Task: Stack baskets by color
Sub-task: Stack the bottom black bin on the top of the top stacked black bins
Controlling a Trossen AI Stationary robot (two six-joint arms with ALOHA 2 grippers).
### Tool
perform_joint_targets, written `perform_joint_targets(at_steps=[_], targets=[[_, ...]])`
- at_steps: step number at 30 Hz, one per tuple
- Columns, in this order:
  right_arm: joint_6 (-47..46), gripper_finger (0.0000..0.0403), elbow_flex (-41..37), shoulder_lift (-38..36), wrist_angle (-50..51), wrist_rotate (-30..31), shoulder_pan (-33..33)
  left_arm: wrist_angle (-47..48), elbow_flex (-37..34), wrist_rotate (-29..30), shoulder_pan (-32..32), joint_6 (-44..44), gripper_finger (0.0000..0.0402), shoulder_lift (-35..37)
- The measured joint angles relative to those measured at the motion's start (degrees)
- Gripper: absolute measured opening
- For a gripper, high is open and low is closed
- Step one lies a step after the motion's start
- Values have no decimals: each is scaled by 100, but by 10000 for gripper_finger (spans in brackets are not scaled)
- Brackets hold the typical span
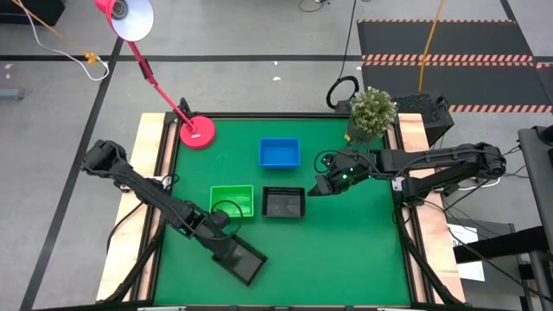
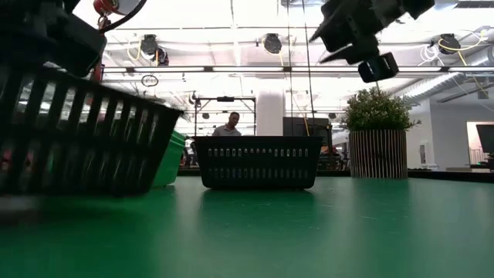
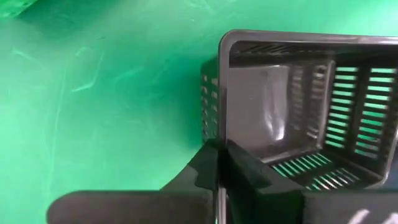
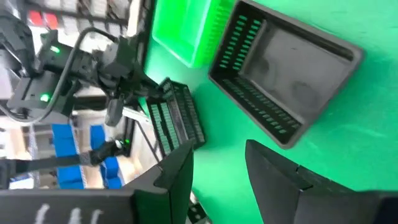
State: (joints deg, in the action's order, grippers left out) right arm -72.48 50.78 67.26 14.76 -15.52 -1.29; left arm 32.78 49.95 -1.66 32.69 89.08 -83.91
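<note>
Now gripping: left arm takes a black basket

Clearly the step in hand is the pickup. The left gripper [image 3: 219, 163] is clenched on the rim of a black basket [image 1: 239, 257] at the table's [image 1: 346, 250] near edge, the basket tilted as seen in the low view. A second black basket [image 1: 283, 204] sits mid-table, just beside the green basket [image 1: 232, 201]; the blue basket [image 1: 279, 153] lies apart. The right gripper [image 1: 318, 187] hovers just beside the second black one, fingers parted, empty. Next, I judge, comes carrying the held basket over and nesting it squarely.
</note>
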Motion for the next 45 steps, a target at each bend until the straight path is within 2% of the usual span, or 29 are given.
perform_joint_targets(at_steps=[4,8,16,20,27,36,45], targets=[[-464,141,0,0,-325,502,265,6,45,-59,-94,56,9,356],[-1130,141,0,0,-584,1130,568,39,237,228,-253,153,14,727],[-1777,141,2,0,-1611,2170,1023,745,1077,554,-864,-358,11,911],[-1974,141,119,3,-1616,2300,1121,1156,1517,734,-1245,-769,8,902],[-1732,141,801,31,-680,2743,1237,2067,1953,1423,-2048,-1086,12,900],[-1514,141,973,136,51,3054,1088,1446,2067,2137,-2808,-1817,8,898],[-930,141,975,466,7,3071,704,1254,2076,2166,-3148,-2111,8,711]])
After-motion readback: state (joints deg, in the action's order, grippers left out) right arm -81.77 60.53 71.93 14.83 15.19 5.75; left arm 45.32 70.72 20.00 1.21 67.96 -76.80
